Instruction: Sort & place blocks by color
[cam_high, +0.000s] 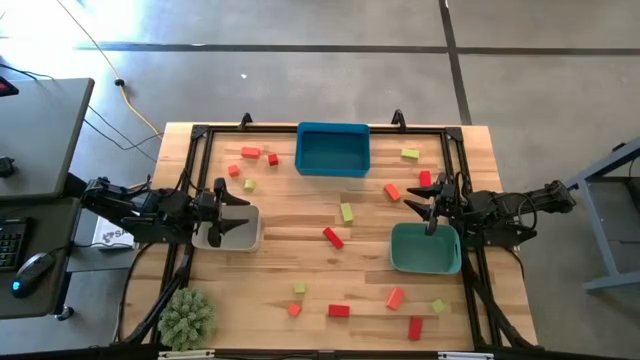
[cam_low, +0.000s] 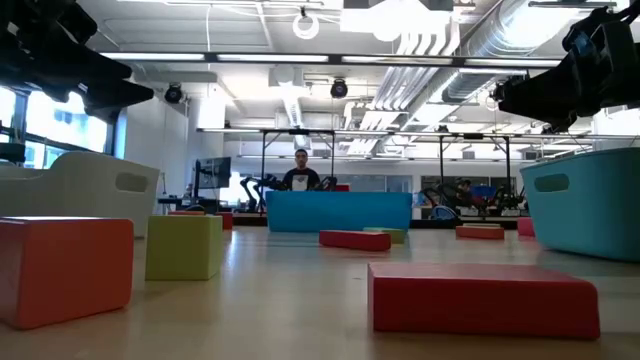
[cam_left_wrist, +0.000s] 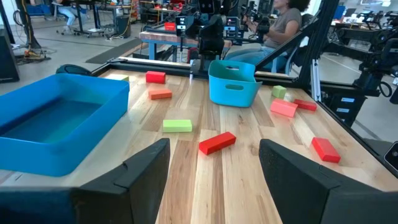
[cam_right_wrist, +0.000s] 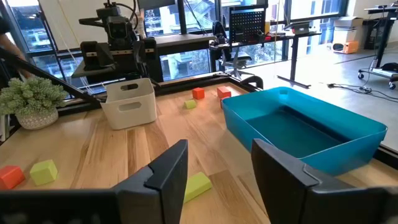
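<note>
Here, smooth blocks (cam_high: 333, 237) scattered, slatted wood table (cam_high: 300, 215), glossy blue tray (cam_high: 333, 149)

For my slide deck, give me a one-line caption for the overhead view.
Blocks scattered across the table, trays empty, left gripper and right gripper open above their trays.

Red, orange, yellow-green blocks (cam_high: 333, 237) lie scattered flat on tabletop, unsorted.

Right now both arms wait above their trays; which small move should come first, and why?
Probably move the open left pincer forward and down toward the red block in the middle of the table. All blocks lie loose on the wood, no tray shows one inside, and this block lies straight ahead of that arm.
</note>
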